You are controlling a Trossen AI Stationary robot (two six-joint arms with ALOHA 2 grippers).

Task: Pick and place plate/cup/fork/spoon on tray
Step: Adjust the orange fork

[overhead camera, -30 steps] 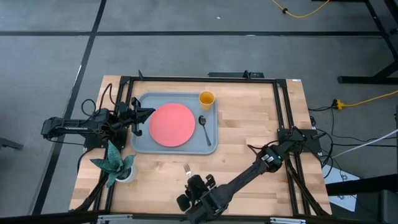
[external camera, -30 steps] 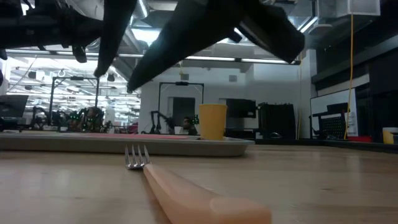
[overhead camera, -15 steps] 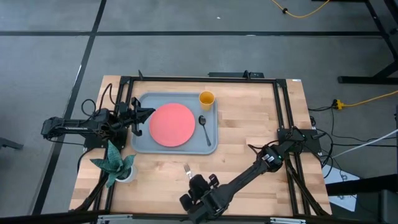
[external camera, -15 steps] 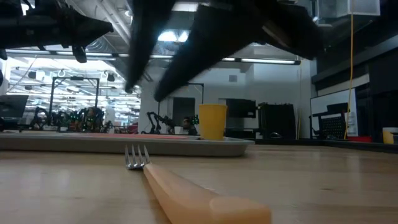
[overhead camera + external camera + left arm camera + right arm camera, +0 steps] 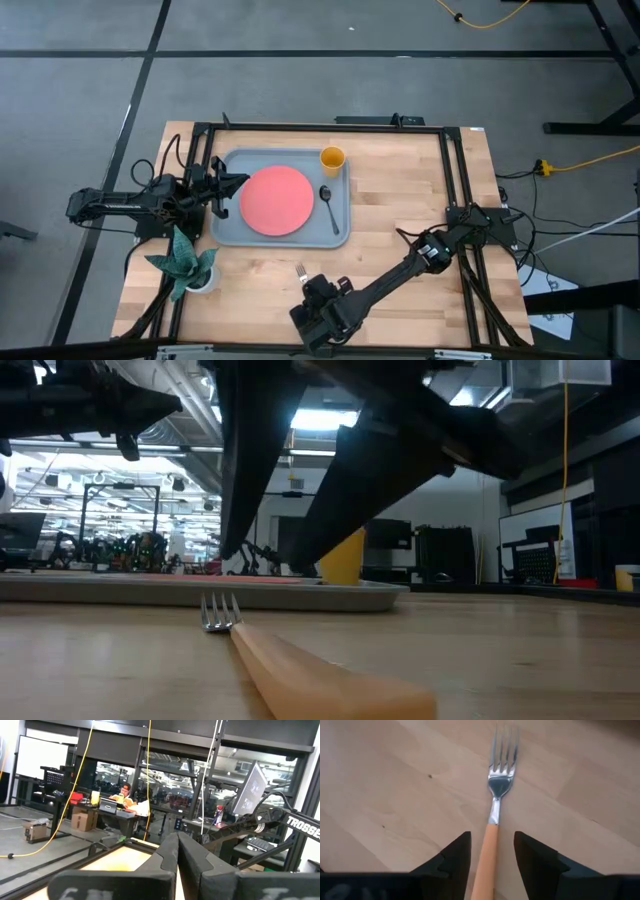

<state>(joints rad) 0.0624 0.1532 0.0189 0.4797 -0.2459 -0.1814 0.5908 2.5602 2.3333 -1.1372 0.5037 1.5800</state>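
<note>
One item left: I saw the fork (image 5: 492, 810) lying on the near surface, off the tray (image 5: 225, 232).
Right gripper (image 5: 490, 855): jaws spread astride its orange handle, ready to grasp.
Left gripper (image 5: 176, 862): clenched, parked left of the tray.

1. The tray (image 5: 340, 232) sits on the table (image 5: 400, 210), toward the back left.
2. The plate (image 5: 276, 200), the spoon (image 5: 328, 202) and the cup (image 5: 332, 158) are in the tray, the spoon just right of the plate.
3. The fork (image 5: 300, 271) lies on the table in front of the tray.
4. A plant (image 5: 185, 262) stands left of the fork.
</note>
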